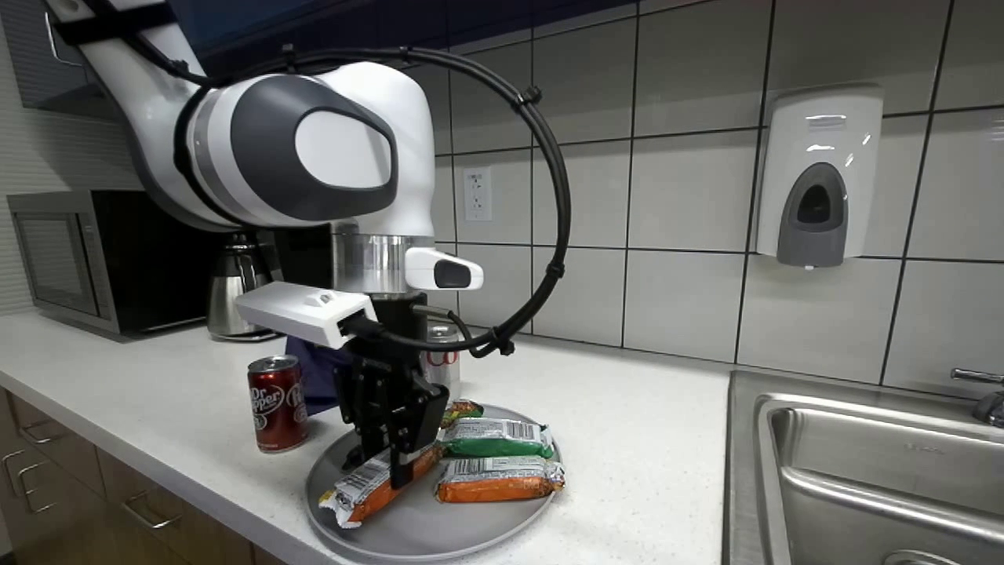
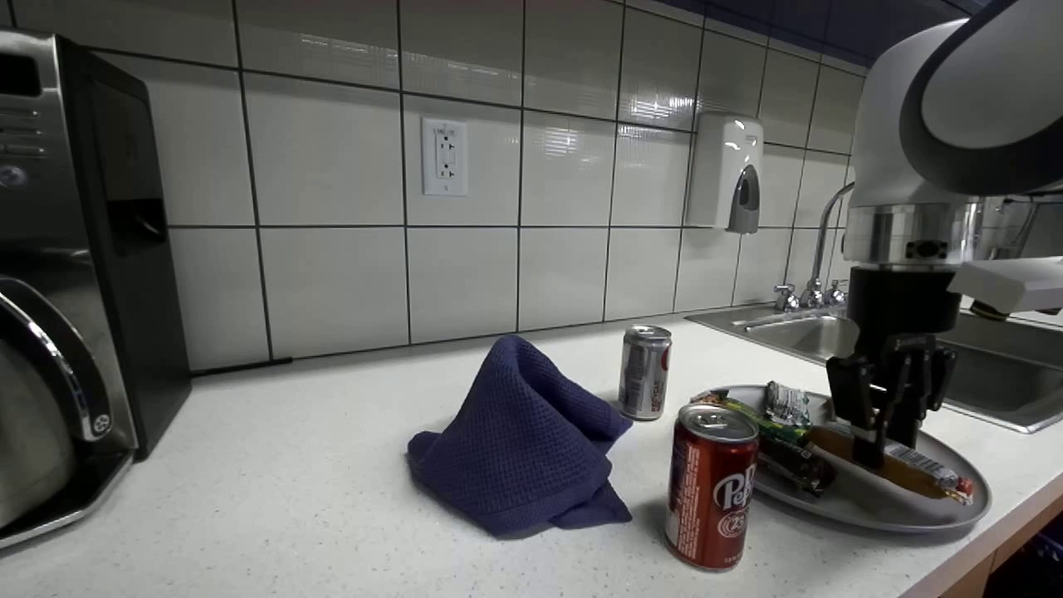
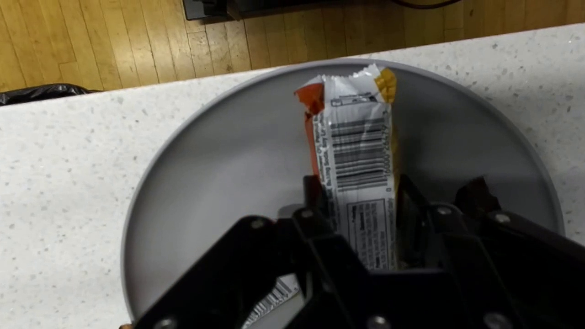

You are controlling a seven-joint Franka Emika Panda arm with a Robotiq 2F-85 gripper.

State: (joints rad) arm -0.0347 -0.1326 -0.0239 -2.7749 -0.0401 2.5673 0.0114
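Muted light; glare on wall tiles, dispenser; plate partly shadowed; fine print on wrapped bar perhaps blurred

Orange-wrapped bar in the pincer
Silver barcode side up, one crinkled end jutting past the grip; both long sides look pinched, though contact is shadowed.

The bar wrapper looks glossy and crinkled, the plate matt.

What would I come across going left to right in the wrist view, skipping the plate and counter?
Black plastic by the left edge, partly hidden barcoded wrapper low in the picture, wrapped bar between the sides of the pincer, dark wrapper corner.
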